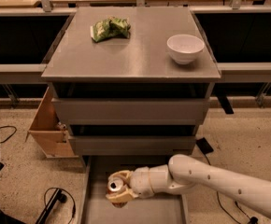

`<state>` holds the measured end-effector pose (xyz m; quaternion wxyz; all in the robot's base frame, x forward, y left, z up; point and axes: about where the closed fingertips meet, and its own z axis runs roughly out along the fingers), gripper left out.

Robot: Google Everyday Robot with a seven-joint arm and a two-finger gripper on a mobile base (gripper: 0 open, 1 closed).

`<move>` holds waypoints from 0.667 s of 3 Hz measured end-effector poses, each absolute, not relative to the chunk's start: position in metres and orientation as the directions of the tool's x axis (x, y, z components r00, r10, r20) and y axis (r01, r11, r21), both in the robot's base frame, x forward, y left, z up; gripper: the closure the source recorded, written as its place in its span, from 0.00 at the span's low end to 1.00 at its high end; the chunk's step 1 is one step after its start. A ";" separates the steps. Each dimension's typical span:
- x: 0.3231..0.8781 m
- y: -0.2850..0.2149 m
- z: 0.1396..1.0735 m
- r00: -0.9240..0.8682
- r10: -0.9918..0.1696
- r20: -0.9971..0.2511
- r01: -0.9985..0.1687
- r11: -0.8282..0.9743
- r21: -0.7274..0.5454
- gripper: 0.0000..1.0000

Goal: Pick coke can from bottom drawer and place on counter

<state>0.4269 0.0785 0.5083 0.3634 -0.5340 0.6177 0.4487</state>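
The coke can (114, 186), red with a silver top and pull tab, is held in my gripper (119, 190) above the floor of the open bottom drawer (92, 209). The gripper's pale fingers are closed around the can's sides. My white arm (210, 181) reaches in from the lower right. The counter (135, 55) is the grey metal top of the cabinet, above the two closed drawers.
On the counter lie a crumpled green bag (110, 28) at the back left and a white bowl (185, 48) at the right. A tan wooden box (49, 125) stands left of the cabinet. Black cables (51, 204) lie on the floor at lower left.
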 end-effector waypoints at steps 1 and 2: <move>0.457 0.066 0.599 -0.137 -0.350 -0.926 -0.990 0.077 0.117 1.00; 0.470 0.061 0.649 -0.063 -0.399 -0.915 -0.995 0.091 0.029 1.00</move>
